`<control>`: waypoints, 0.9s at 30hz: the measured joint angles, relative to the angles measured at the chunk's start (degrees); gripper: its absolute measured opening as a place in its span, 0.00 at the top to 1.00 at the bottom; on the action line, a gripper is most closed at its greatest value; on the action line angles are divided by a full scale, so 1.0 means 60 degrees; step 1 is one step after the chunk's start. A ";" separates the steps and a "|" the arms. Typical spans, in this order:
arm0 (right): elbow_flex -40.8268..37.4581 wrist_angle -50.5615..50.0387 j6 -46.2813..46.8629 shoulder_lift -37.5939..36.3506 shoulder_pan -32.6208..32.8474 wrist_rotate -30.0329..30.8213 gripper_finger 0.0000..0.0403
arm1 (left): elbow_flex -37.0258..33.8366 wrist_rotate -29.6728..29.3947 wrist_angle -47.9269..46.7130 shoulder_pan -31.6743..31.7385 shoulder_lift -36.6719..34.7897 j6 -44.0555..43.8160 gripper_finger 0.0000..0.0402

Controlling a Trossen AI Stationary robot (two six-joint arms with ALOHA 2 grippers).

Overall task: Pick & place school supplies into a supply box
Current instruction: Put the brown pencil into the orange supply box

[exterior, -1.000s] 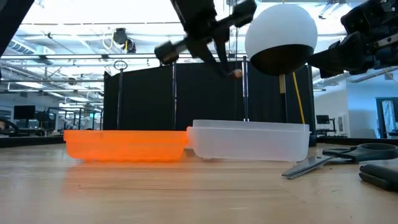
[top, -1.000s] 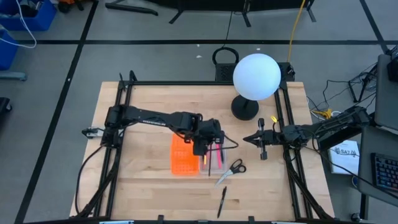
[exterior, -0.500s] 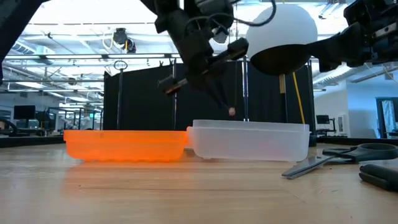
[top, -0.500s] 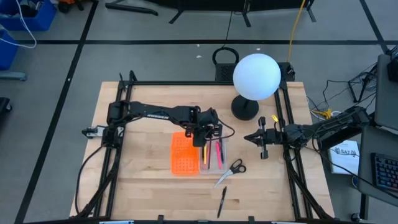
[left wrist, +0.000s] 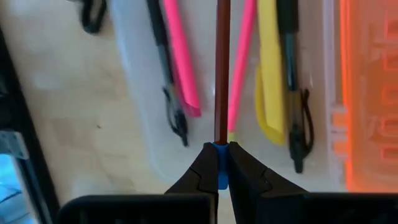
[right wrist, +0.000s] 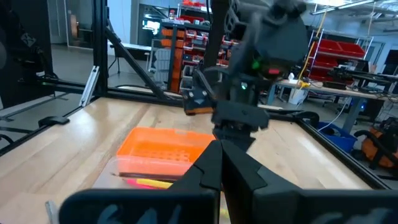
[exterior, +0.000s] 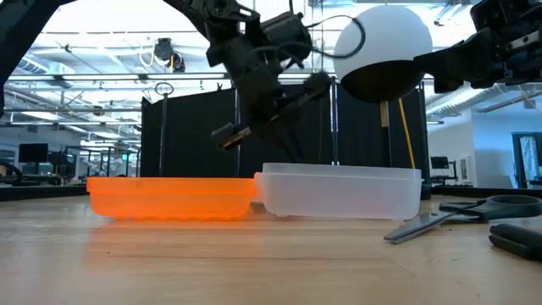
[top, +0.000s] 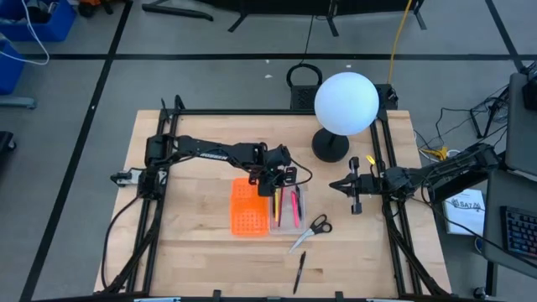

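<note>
The supply box lies mid-table, a clear tray (top: 289, 220) joined to an orange perforated lid (top: 247, 210). Pink, yellow and dark pens (left wrist: 268, 74) lie in the tray. My left gripper (top: 277, 183) hangs over the tray's far end, shut on a dark red pencil (left wrist: 222, 74) that slants down into the tray. The black-handled scissors (top: 312, 231) lie flat on the table right of the tray, and a dark pen (top: 299, 273) lies nearer the near edge. My right gripper (top: 340, 186) waits shut in the air at the right side. My left gripper pinches the pencil's blue top end (left wrist: 218, 167) between its two fingertips (left wrist: 202, 163). It comes from above and from the far side, slanting down, with the fingers in line with the pencil. The pencil (exterior: 286, 140) tilts down below the fingers; the tray wall (exterior: 339, 193) hides its lower end.
A lamp with a white globe (top: 346, 102) and a black base (top: 331, 147) stands at the table's far right. Black frame rails (top: 164, 168) run along the left and right sides. Bare wood lies left of the orange lid and along the near edge.
My left gripper has come down over the clear tray and shifted a little toward the far edge, staying shut on the pencil. The pencil's lower end, above the tray rim a second ago, has sunk behind the tray wall.
</note>
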 joint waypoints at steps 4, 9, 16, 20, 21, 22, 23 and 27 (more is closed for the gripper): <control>-0.0007 -0.0001 0.0000 0.0000 0.0000 0.0000 1.00 | -0.0166 -0.0001 0.0225 0.0148 0.0004 0.0018 0.96; -0.0007 0.0001 -0.0002 0.0000 0.0000 0.0000 1.00 | -0.0181 0.0188 0.0208 0.0265 0.0004 0.0006 0.96; -0.0011 0.0064 -0.0244 0.0000 0.0000 0.0000 1.00 | -0.0174 0.0217 0.0271 0.0270 0.0151 0.0014 0.96; -0.0011 0.0068 -0.0251 -0.0002 -0.0001 0.0000 1.00 | -0.0177 -0.0274 0.0251 0.0236 0.0529 0.0235 0.96; -0.0011 0.0068 -0.0251 0.0000 0.0000 0.0000 1.00 | -0.0177 -0.0466 0.0258 0.0219 0.0611 0.0337 0.96; -0.0012 0.0066 -0.0251 -0.0001 -0.0004 0.0000 1.00 | -0.0177 -0.0609 0.0306 0.0196 0.0676 0.0439 0.95; -0.0015 0.0046 -0.0251 -0.0004 -0.0004 0.0002 1.00 | -0.0177 -0.0699 0.0337 0.0169 0.0736 0.0516 0.95; -0.0015 0.0047 -0.0251 0.0000 -0.0004 0.0000 1.00 | -0.0177 -0.1070 0.0458 0.0050 0.0863 0.0445 0.94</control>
